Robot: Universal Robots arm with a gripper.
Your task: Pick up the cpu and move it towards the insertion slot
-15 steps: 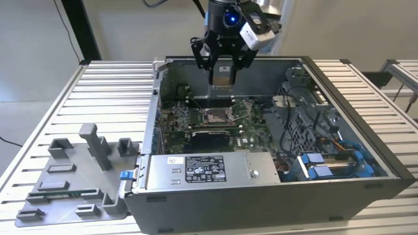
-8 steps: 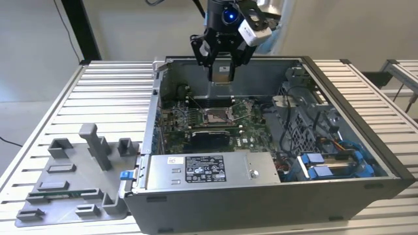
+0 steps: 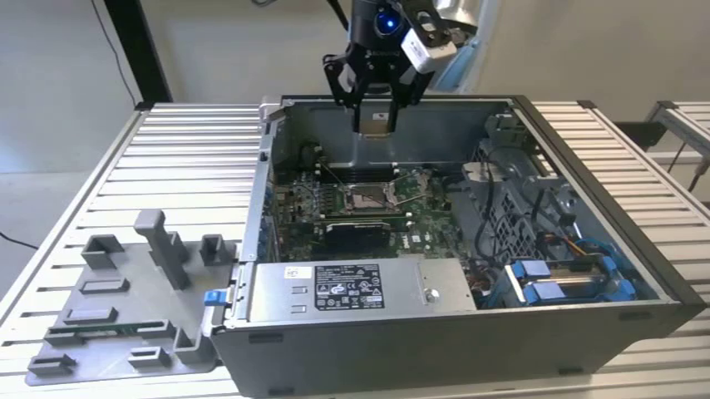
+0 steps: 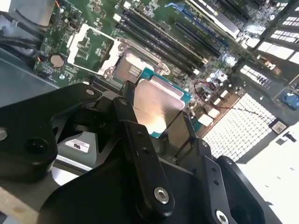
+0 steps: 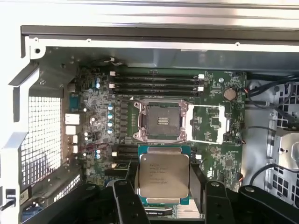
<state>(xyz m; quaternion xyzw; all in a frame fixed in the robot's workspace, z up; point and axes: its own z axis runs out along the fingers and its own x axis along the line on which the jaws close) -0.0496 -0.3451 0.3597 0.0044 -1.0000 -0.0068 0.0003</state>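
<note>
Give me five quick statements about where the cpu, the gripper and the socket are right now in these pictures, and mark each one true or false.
1. The gripper holds the cpu. True.
2. The cpu already sits inside the insertion slot. False: in both wrist views it is clamped in the gripper, apart from the slot.
3. The insertion slot has its cover swung open. True: the frame lies open beside the socket in the first wrist view.
4. In the exterior view the gripper hovers over the grey plastic tray. False: it is above the open computer case.
5. The cpu's silvery metal face shows in the second wrist view. True.
</note>
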